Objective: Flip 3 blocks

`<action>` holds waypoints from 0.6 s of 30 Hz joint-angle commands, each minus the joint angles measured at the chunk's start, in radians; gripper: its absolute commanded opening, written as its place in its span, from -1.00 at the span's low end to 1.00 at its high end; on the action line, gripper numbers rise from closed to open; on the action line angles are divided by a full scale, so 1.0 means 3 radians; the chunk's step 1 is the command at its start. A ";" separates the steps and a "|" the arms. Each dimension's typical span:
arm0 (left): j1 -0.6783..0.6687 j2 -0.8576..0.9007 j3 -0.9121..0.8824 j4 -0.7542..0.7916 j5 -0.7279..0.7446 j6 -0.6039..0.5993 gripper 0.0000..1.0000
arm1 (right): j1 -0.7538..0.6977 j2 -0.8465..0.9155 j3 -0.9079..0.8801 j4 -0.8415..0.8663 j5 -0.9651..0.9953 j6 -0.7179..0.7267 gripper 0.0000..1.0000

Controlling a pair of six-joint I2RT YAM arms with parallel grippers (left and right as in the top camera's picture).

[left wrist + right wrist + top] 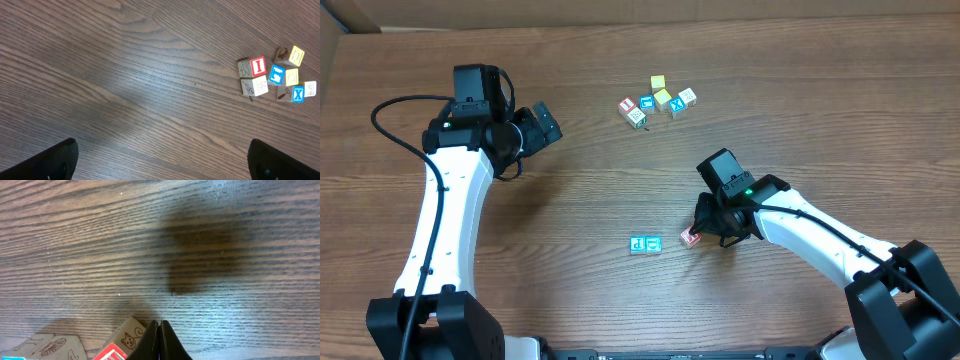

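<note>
Two blocks with blue-letter tops lie side by side near the table's front middle: one shows a "P" (pixel 638 243), the other (pixel 653 243) touches its right side. A red-lettered block (pixel 690 238) lies just right of them. In the right wrist view the red block (pixel 120 345) shows a cat drawing on one side. My right gripper (pixel 704 234) (pixel 160 330) is shut with nothing held, its tips against that block's right side. My left gripper (pixel 546 124) (pixel 162 150) hangs open over bare table at the left.
A cluster of several other letter cubes (pixel 657 101) sits at the back middle. In the left wrist view it includes a red "I" cube (pixel 258 66) and a blue "X" cube (pixel 298 93). The wooden table (pixel 800 120) spreads around them.
</note>
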 commanded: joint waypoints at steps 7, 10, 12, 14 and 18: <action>0.0011 -0.0019 0.0028 0.0004 -0.0013 0.0037 0.99 | 0.0017 -0.0010 -0.0018 0.0009 -0.0264 0.0053 -0.92; 0.0011 -0.0019 0.0028 0.0004 -0.0013 0.0037 1.00 | 0.0084 -0.0010 -0.0018 -0.0005 -0.0266 0.0053 -0.92; 0.0011 -0.0019 0.0028 0.0004 -0.0013 0.0037 0.98 | 0.0141 -0.0010 -0.0018 -0.0005 -0.0266 0.0053 -0.92; 0.0011 -0.0020 0.0028 0.0004 -0.0013 0.0038 1.00 | 0.0206 -0.0010 -0.0018 -0.0005 -0.0264 0.0053 -0.92; 0.0011 -0.0019 0.0028 0.0004 -0.0013 0.0037 0.99 | 0.0292 -0.0010 -0.0018 -0.0013 -0.0266 0.0055 -0.92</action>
